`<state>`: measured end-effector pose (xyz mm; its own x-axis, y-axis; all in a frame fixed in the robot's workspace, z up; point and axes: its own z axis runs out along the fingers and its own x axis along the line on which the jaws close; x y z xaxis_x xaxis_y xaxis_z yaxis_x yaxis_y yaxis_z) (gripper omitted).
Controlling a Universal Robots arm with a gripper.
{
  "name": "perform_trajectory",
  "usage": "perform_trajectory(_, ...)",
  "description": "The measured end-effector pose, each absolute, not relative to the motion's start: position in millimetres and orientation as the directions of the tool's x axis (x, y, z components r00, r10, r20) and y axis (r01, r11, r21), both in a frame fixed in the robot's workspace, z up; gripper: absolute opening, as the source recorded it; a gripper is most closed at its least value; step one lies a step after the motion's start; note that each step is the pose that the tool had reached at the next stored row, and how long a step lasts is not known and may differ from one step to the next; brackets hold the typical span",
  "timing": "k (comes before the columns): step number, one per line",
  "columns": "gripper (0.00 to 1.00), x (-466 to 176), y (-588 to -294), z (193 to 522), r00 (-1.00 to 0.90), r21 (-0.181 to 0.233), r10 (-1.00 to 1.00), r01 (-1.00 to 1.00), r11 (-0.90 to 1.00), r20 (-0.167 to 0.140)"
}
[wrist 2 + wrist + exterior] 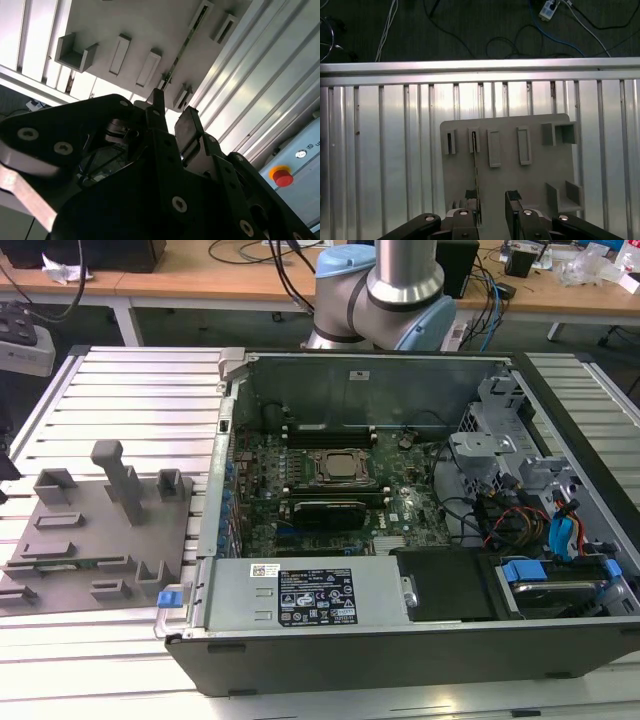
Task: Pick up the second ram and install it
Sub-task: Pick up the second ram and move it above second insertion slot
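Observation:
The second ram (475, 167) stands on its long edge in a slot of the gray fixture (520, 172), so it reads as a thin dark-green line. In the second wrist view the ram (181, 50) runs across the fixture (150, 25) toward the fingertips. My gripper (492, 200) hangs above the fixture's near end, open, and holds nothing. One finger (471, 199) lines up with the ram's near end and the other finger (514, 196) is off to the side. In the second wrist view the gripper (173, 117) shows the same gap.
The fixture (95, 540) lies on the slatted aluminium table (130, 390) at the exterior view's left. Beside it is the open computer case (400, 640), with the processor (343, 466) on its board. A red button (282, 176) is at the table's side. Cables lie beyond the table's edge (480, 67).

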<state>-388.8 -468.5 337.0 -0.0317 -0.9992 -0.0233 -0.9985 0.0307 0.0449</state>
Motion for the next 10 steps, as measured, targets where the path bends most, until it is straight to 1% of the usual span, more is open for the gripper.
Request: perform_trajectory(10,0.36,-388.8,-468.5,327.6,-0.032,0.045,-0.999,-0.999,0.031,-0.023)
